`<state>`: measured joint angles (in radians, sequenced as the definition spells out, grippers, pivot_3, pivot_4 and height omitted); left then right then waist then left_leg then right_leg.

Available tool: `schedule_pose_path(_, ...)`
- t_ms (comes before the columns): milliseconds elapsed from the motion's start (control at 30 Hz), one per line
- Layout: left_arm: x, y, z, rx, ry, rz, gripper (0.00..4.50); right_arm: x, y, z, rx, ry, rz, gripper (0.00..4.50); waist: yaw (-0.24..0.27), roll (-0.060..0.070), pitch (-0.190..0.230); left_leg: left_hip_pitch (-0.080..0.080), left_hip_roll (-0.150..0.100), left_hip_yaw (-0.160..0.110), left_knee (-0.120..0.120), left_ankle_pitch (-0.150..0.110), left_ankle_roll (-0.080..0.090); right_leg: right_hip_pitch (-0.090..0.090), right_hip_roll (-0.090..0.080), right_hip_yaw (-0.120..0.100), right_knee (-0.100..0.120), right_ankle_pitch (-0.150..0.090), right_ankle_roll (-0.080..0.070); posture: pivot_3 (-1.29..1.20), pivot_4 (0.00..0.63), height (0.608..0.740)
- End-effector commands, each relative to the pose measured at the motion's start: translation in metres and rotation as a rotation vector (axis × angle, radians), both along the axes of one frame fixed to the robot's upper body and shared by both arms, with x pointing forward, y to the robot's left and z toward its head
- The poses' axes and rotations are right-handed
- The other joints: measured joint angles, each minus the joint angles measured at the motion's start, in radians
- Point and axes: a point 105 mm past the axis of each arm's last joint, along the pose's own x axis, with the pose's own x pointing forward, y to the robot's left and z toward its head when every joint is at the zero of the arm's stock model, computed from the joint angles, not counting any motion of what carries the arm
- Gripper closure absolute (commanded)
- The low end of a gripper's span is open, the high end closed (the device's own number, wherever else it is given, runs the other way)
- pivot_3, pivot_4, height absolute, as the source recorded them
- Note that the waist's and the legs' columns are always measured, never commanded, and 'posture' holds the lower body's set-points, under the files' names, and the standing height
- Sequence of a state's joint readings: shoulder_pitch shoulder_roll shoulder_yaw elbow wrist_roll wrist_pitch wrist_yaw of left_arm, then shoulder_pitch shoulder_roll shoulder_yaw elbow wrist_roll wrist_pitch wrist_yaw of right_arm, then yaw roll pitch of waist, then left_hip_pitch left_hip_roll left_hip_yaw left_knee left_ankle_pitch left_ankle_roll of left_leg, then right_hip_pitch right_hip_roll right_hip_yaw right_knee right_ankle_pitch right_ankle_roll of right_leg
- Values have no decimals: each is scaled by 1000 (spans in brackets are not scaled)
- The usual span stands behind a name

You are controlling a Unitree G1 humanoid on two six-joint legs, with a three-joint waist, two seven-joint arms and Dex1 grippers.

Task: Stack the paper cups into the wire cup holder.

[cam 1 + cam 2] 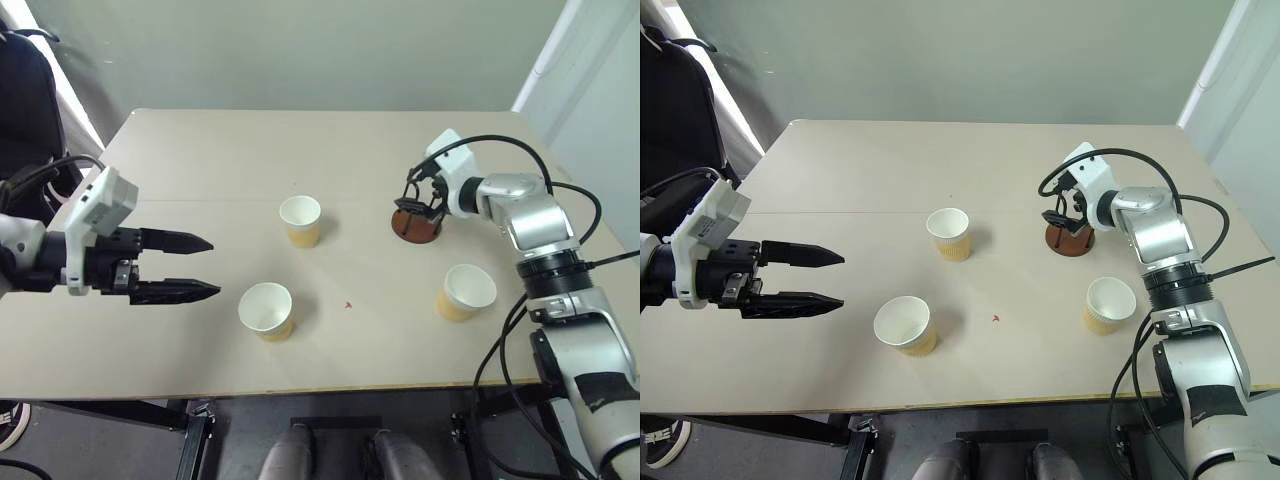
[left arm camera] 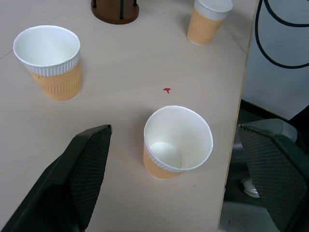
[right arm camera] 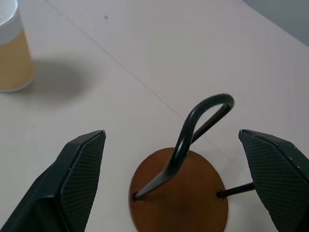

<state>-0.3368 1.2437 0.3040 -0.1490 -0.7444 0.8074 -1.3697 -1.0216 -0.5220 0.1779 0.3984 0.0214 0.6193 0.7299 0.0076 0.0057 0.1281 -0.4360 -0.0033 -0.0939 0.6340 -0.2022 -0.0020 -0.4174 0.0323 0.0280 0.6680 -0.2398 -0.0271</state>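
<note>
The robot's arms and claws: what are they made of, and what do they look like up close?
The right arm is rounded silver metal segments with black bands and loose black cables. Each wrist carries a white boxy block. The left gripper and right gripper each have two black, tapering fingers with a fine cross-hatched texture on the inner faces.

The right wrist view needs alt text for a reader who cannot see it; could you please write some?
The open right end effector straddles the wire cup holder, a brown disc base with black wire loops, on a beige table. One paper cup stands farther off.
</note>
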Motion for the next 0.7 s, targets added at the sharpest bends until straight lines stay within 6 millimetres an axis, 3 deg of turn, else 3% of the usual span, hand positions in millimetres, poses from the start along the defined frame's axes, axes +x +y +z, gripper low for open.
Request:
schedule_pose_path(33,-3,0,12,12,-53,1,47,4,2,14,-2,-64,-13,0,0,0,0,0,0,0,0,0,0,0,0,0,0,0,0,0,150,740)
schedule_pose_path(100,-4,0,12,12,-54,2,47,5,6,11,1,-60,-6,0,0,0,0,0,0,0,0,0,-1,0,0,0,0,0,0,0,150,740)
schedule_pose_path(200,-4,0,13,14,-56,4,0,6,10,11,13,-60,-3,623,0,0,0,0,0,0,0,0,-1,0,0,0,0,0,0,0,150,740)
schedule_pose_path(567,-4,1,15,18,-60,9,0,3,16,11,18,-55,54,4485,1,0,0,0,0,0,0,-1,-2,-1,0,0,0,0,0,0,150,740)
schedule_pose_path(633,-4,2,15,19,-61,10,0,-7,23,14,29,-48,147,4485,1,0,0,0,0,0,0,-1,-2,0,0,0,0,0,0,0,150,740)
schedule_pose_path(700,-4,2,15,19,-62,8,0,-32,38,24,32,-83,356,4485,1,0,0,0,0,0,-1,-1,-3,-1,0,0,0,0,0,0,150,740)
